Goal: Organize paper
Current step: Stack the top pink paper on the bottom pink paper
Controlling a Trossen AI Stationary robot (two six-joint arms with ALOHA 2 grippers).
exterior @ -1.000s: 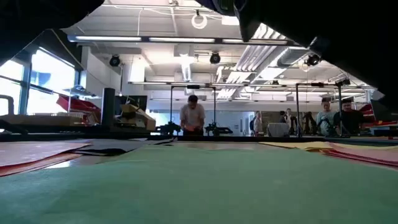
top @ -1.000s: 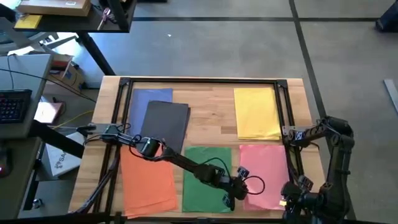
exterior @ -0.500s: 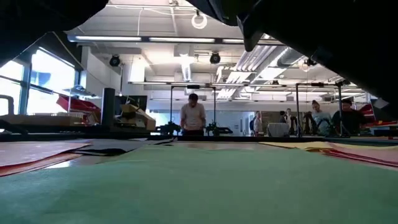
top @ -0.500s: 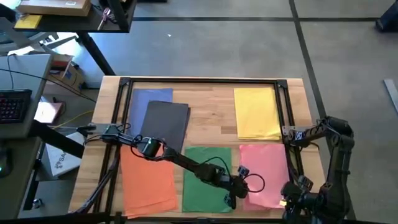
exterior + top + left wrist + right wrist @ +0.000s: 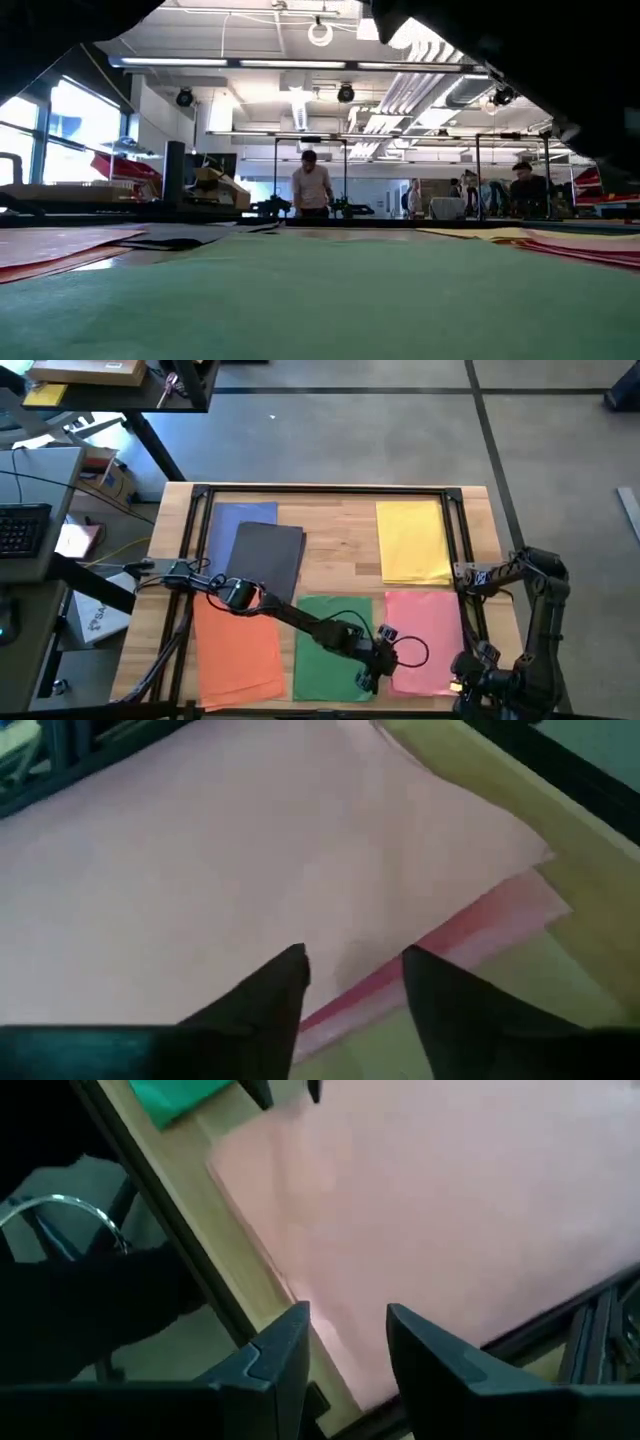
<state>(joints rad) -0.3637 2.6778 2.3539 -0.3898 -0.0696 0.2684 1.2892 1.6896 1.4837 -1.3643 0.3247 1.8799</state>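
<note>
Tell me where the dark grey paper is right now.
In the high view the dark grey paper lies at the table's far left, overlapping the right part of the blue paper, just beyond the orange paper and green paper.

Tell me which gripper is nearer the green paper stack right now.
Left. The left gripper hovers at the green paper stack's edge, beside the pink stack. The right gripper sits at the pink stack's right edge, at the table's right front corner.

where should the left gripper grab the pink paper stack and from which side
Take the pink paper by its edge nearest the green paper, coming in low from that side. The stack lies flat, so only an edge gives a grip. In the left wrist view the sheets fan slightly there, and the left gripper is open beside it.
</note>
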